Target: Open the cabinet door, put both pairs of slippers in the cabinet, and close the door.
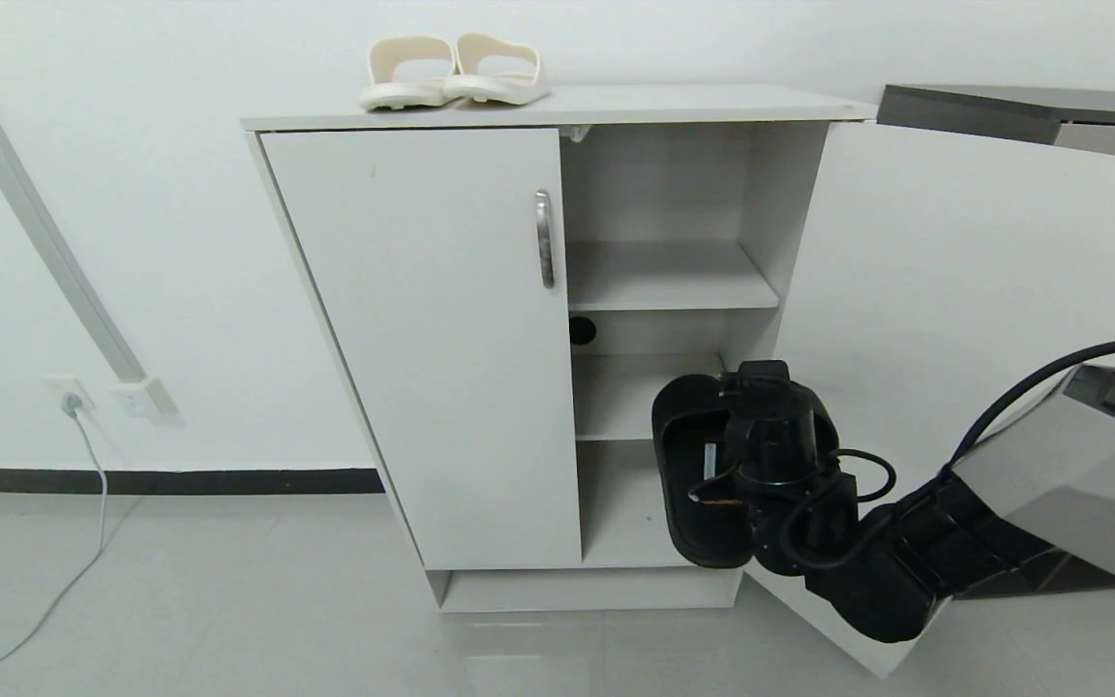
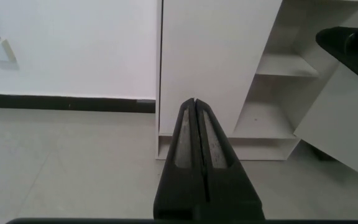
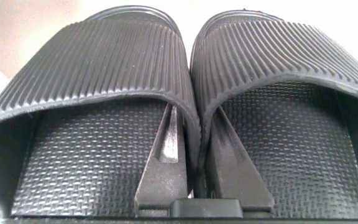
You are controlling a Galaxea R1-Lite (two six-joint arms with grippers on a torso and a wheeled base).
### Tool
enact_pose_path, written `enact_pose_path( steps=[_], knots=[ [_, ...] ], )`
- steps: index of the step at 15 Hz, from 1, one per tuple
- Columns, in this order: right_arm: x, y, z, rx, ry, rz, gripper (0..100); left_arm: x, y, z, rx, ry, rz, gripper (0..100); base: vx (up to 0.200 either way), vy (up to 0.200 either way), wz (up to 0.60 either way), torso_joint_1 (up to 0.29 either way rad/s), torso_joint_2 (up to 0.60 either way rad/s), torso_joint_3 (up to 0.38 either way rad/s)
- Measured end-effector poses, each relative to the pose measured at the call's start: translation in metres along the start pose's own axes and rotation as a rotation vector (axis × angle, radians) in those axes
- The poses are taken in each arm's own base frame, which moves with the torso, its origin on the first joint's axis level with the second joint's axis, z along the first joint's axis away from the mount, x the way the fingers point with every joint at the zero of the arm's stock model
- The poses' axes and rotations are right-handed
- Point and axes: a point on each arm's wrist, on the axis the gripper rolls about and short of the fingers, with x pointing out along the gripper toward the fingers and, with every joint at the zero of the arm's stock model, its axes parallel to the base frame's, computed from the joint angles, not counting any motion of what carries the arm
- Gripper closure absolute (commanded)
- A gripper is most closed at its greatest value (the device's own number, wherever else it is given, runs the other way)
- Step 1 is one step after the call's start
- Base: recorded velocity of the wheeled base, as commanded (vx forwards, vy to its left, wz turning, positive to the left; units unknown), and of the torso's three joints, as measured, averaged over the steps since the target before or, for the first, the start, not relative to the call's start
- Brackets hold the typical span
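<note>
Right gripper [image 1: 712,474] is clamped on the pair of black slippers [image 1: 688,503]. In the right wrist view one of its fingers [image 3: 165,155] lies inside each slipper, and the two adjoining inner walls are pinched between them. Left gripper [image 2: 194,124] is closed on nothing, its fingers pressed together. It is held low over the floor [image 2: 73,168], facing the cabinet from well apart.

The cabinet [image 1: 557,105] stands against the wall. Its right door [image 1: 954,290] is swung wide open. Its left door [image 1: 422,339] is closed, with the handle [image 1: 544,239] at its inner edge. The open half exposes an upper shelf [image 1: 664,276], a middle shelf [image 1: 630,397] and a bottom compartment [image 1: 620,513].

The black slippers hang on edge in front of the open half, level with the middle shelf and the bottom compartment. Whether they have crossed the cabinet's front edge cannot be told.

The cream slippers [image 1: 454,73] lie side by side on the cabinet top, toward its left end.

Step in hand, as judged: the door is open and the first pair is being placed. Neither pair is stowed.

Next move, as judged:
- Advance the black pair into one compartment, keeping it off the shelf edge and the open door.
- Turn the soles down onto the surface.
- Release only once the pair is supported, then withdraw straight back.

The cream pair and the door closing remain to be done.
</note>
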Motion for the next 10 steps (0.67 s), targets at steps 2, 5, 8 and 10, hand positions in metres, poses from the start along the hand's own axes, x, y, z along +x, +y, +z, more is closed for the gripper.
enact_pose_path(
  steps=[2,5,8,10],
  knots=[
    [-0.004,0.004,-0.002,-0.008,-0.009,0.068,100,0.000,0.000,0.000,0.000,0.000,0.000,100,0.000,0.000,0.00,0.000,0.00,0.000],
    [-0.010,0.015,-0.006,-0.024,-0.007,0.162,100,0.000,0.000,0.000,0.000,0.000,0.000,100,0.000,0.000,0.00,0.000,0.00,0.000],
    [-0.003,0.022,-0.015,-0.028,-0.002,0.171,100,0.000,0.000,0.000,0.000,0.000,0.000,100,0.000,0.000,0.00,0.000,0.00,0.000],
    [0.001,0.026,-0.023,-0.035,0.004,0.172,100,0.000,0.000,0.000,0.000,0.000,0.000,100,0.000,0.000,0.00,0.000,0.00,0.000]
  ],
)
